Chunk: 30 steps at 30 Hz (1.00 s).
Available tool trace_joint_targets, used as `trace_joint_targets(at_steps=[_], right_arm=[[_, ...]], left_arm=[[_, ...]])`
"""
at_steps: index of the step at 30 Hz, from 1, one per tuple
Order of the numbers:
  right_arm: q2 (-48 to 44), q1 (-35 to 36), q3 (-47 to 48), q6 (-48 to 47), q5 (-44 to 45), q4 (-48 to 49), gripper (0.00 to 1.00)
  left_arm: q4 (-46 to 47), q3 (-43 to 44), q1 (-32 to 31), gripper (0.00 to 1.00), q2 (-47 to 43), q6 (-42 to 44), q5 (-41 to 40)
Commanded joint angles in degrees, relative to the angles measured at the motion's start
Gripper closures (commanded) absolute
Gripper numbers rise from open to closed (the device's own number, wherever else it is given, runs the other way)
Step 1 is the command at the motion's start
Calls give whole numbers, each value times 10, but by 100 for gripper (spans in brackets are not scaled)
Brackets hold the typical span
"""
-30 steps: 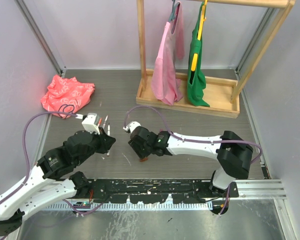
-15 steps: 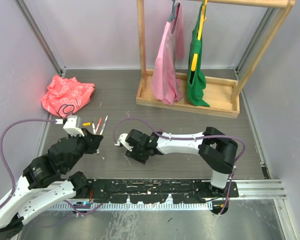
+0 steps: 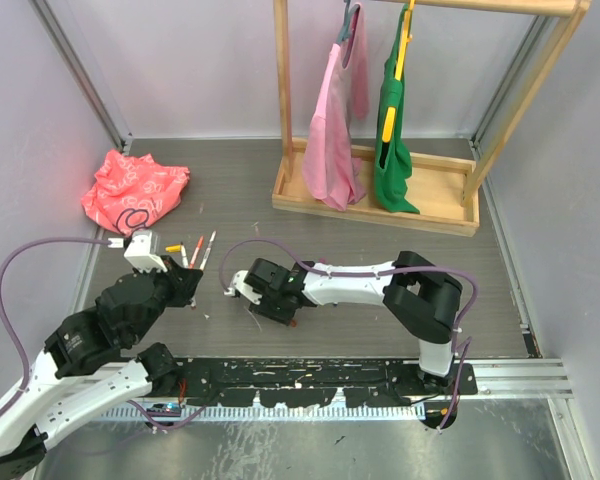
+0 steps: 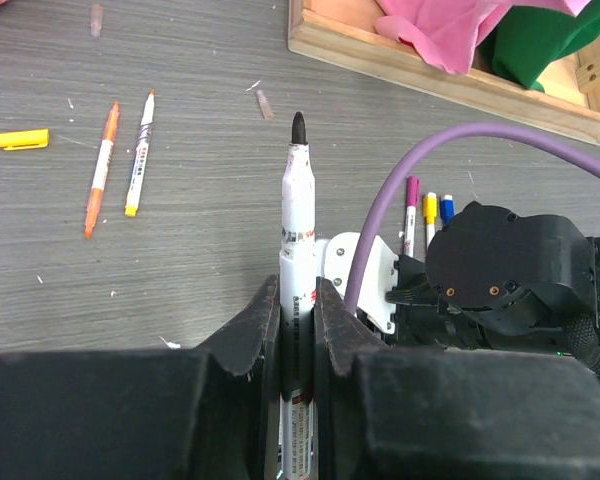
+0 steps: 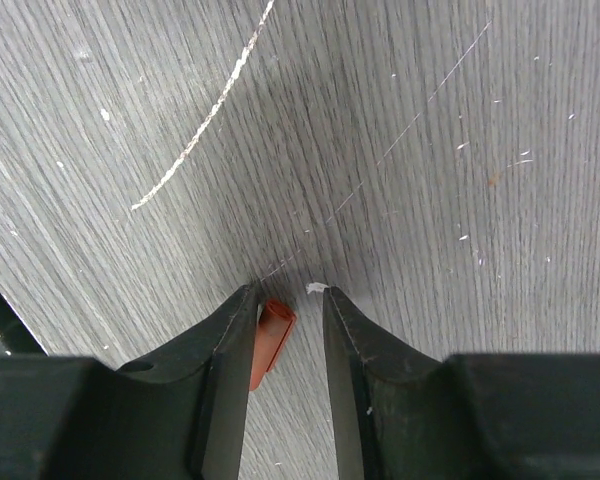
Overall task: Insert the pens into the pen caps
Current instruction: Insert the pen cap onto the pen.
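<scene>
My left gripper [image 4: 297, 300] is shut on a white-barrelled pen [image 4: 298, 215] whose dark tip points away from me. In the top view it [image 3: 187, 287] hovers left of centre. My right gripper [image 5: 285, 297] stands low over the table, jaws open a little, straddling a red pen cap [image 5: 270, 340]. The cap lies against the left finger, with a gap to the right one. Two loose pens [image 4: 102, 168] [image 4: 139, 150] and a yellow cap [image 4: 20, 139] lie at the far left. Pink, yellow and blue pen ends [image 4: 430, 208] show beside the right arm.
A wooden rack [image 3: 380, 217] with a pink and a green garment stands at the back right. A crumpled red-pink cloth [image 3: 135, 187] lies at the back left. The right arm [image 3: 360, 285] stretches across the middle, close to my left gripper.
The left arm has drawn back to the left with its pen. The right gripper has come down and its jaws have narrowed around the red cap.
</scene>
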Motion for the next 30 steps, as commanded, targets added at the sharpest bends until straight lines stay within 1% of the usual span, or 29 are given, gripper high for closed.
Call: trace_joint_targets(at_steps=[1,8,15,19,22,30], right_arm=[[0,1,6,0,-3,-17,61],[-25,1,-23,67,13,-17,57],[-29,9,-50,134,25,-22,58],[-27,14,-60,150,34,-15,61],[-18,14,-54,157,36,-24,67],[-13,22,-59,196,58,-45,67]], left_arm=[[15,21,1,100,7,0,-10],[21,11,2,100,7,-1,-7],[31,8,2,100,17,-3,4],[36,8,2,100,23,-2,9],[35,9,1,100,24,-2,10],[30,7,2,100,13,-6,7]])
